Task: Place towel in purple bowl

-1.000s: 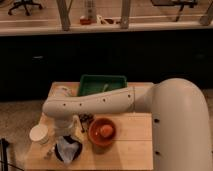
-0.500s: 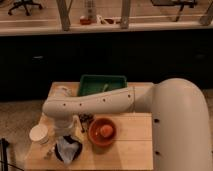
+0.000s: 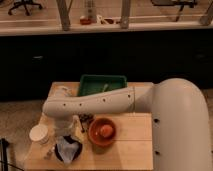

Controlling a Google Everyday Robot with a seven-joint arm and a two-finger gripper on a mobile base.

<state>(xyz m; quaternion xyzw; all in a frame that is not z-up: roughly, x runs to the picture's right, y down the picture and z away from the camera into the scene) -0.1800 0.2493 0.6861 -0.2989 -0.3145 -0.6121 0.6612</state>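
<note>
A dark purple bowl [image 3: 59, 155] stands near the table's front left corner. A pale crumpled towel [image 3: 67, 146] lies in it. My gripper [image 3: 71, 131] hangs from the white arm [image 3: 95, 104] directly above the bowl and the towel. I cannot tell whether it touches the towel. The arm reaches in from the right across the middle of the table.
A wooden table [image 3: 130, 150] carries a green tray [image 3: 102, 84] at the back, an orange-brown bowl [image 3: 102, 132] with an orange item in it at the centre, and a white cup [image 3: 40, 134] at the left edge. A dark cabinet front stands behind the table.
</note>
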